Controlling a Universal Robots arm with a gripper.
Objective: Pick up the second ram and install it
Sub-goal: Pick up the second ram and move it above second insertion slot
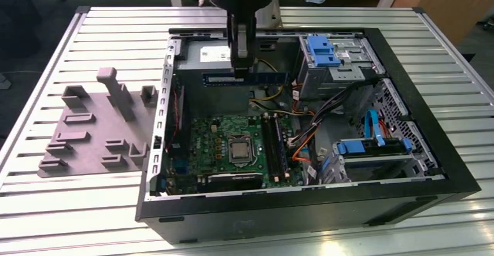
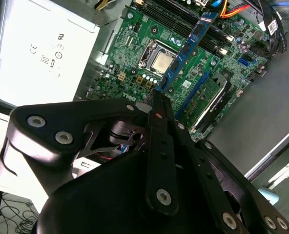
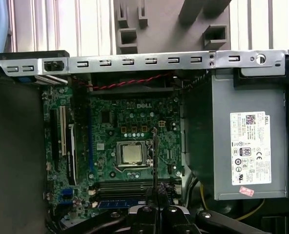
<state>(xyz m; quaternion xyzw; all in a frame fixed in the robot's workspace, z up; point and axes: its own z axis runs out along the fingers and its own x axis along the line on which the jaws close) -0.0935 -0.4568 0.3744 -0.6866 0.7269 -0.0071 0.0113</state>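
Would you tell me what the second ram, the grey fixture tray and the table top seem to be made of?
The second ram: likely circuit-board laminate, a thin flat strip with a glossy blue-green face, gripped by the gripper. The grey fixture tray: probably matte plastic, uniformly dull grey. The table top: apparently aluminium, pale ribbed slats with a sheen.

Gripping the second ram (image 1: 266, 77), the hand (image 1: 242, 75) hangs over the open computer case (image 1: 309, 210). There is free room above the motherboard (image 1: 220, 146). The power supply (image 1: 210, 54) sits close by, and the drive cage (image 1: 332, 65) and cables (image 1: 309, 130) crowd the exterior view's right.
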